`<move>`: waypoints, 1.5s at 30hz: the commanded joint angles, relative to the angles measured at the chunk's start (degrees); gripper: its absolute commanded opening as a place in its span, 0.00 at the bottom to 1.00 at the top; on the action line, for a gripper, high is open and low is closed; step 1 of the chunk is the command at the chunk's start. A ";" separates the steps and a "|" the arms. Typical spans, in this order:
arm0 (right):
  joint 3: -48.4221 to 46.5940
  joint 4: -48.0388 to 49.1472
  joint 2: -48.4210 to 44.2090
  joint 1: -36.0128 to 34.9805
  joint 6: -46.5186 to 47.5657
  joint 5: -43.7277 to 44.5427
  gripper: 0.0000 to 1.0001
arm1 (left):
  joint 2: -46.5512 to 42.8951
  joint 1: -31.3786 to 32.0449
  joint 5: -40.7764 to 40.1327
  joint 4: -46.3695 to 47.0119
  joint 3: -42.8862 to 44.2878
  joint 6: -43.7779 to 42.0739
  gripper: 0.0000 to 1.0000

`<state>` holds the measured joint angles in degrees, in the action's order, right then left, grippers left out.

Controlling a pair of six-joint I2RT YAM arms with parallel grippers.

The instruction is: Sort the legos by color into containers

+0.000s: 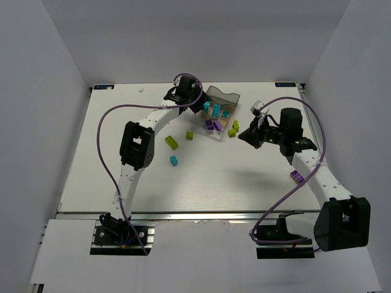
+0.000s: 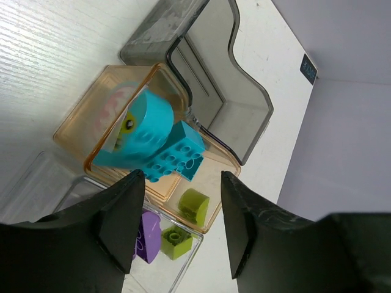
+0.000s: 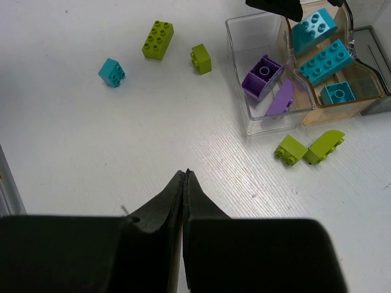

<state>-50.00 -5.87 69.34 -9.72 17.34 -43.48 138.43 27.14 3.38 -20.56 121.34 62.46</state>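
Note:
The three-compartment tray (image 1: 230, 97) stands at the back centre. Its tan compartment (image 3: 360, 101) holds cyan bricks (image 3: 324, 61), its clear compartment (image 3: 241, 36) holds purple bricks (image 3: 263, 76), and the smoky grey end (image 2: 244, 116) holds nothing. My left gripper (image 2: 182, 183) is open and empty, hovering over the tray above the cyan bricks (image 2: 153, 140). My right gripper (image 3: 185, 173) is shut and empty, above bare table near two lime bricks (image 3: 290, 149) lying just outside the tray. Loose on the table are a long lime brick (image 3: 157, 39), a small lime brick (image 3: 201, 58) and a cyan brick (image 3: 112, 71).
A purple brick (image 1: 297, 176) lies beside my right arm's forearm. A small white and grey part of my right gripper sits right of the tray. White walls close off the table at the back and both sides.

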 commanded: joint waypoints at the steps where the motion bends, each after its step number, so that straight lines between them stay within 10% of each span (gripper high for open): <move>1: -0.10 0.86 -1.31 0.22 0.32 -0.90 0.04 | -3.52 0.20 -0.83 -0.98 1.88 -0.05 0.63; 5: -0.98 -0.63 -1.23 0.31 1.64 -1.34 0.20 | -4.92 0.20 -0.74 -0.28 2.23 0.12 0.62; 11: -1.77 -2.74 -1.75 0.31 5.24 -1.43 0.89 | -11.68 0.20 -1.96 -1.06 0.57 -4.35 0.31; 24: -13.62 -18.55 11.07 -5.67 11.39 -3.19 0.89 | -52.27 0.20 -8.83 0.08 -45.20 -19.21 0.07; 34: -17.67 -14.00 17.31 -24.90 -0.89 17.10 0.78 | -82.51 0.20 -17.87 -4.84 -72.90 -14.74 0.50; 45: -28.82 -16.18 33.37 -43.10 -17.95 36.79 0.89 | -99.05 0.20 -21.65 -15.64 -84.15 -8.06 0.62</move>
<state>-73.89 -20.99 99.22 -50.28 5.96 -14.52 42.15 27.14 -15.94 -31.66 39.13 51.83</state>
